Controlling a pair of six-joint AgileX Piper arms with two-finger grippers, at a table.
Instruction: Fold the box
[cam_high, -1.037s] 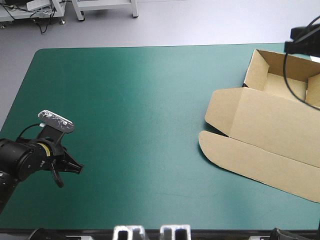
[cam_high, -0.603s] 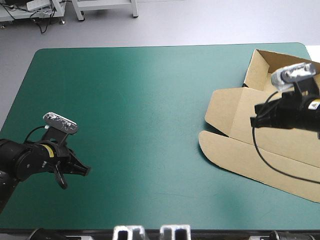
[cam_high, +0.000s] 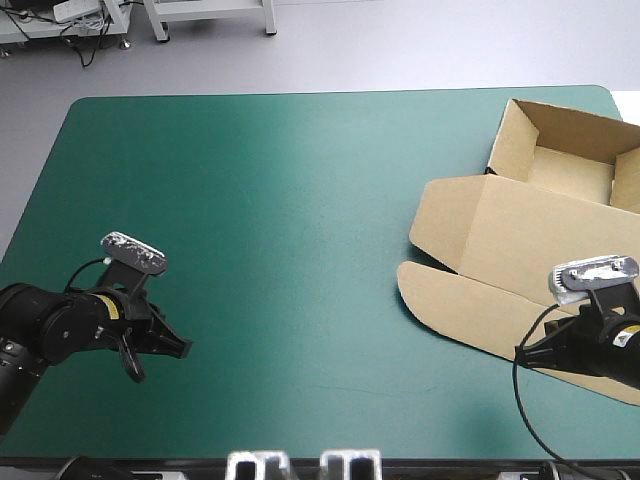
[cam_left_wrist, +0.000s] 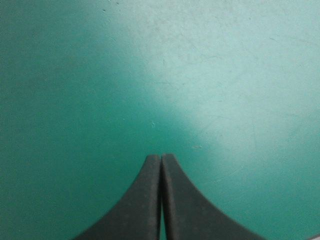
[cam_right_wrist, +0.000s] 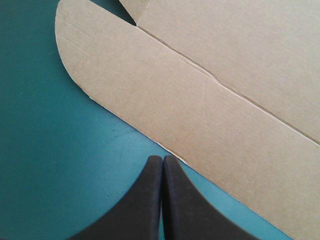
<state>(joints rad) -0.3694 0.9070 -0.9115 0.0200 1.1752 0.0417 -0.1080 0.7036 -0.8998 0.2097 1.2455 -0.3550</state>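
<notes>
High view: a brown cardboard box (cam_high: 540, 240) is recorded on the teal-green covered bench (cam_high: 300, 200), lying ahead of the right pincer (cam_high: 522, 353). Its walled tray (cam_high: 570, 170) stands open at the end farthest from that pincer. The lid panel is spread flat, and a long rounded flap (cam_high: 470, 310) lies flat nearest the pincer. The right pincer is held over the flap's outer edge.

Right wrist view: the black fingers (cam_right_wrist: 187, 205) are pressed together into one pointed arch. The tip is seen over teal-green cover, just beside the flap's edge; whether it touches cannot be told.

The left pincer (cam_high: 180, 347) is noted well apart from the box, across the bench.

Left wrist view: its fingers (cam_left_wrist: 140, 205) are likewise pressed together, with teal-green cover ahead of them.
</notes>
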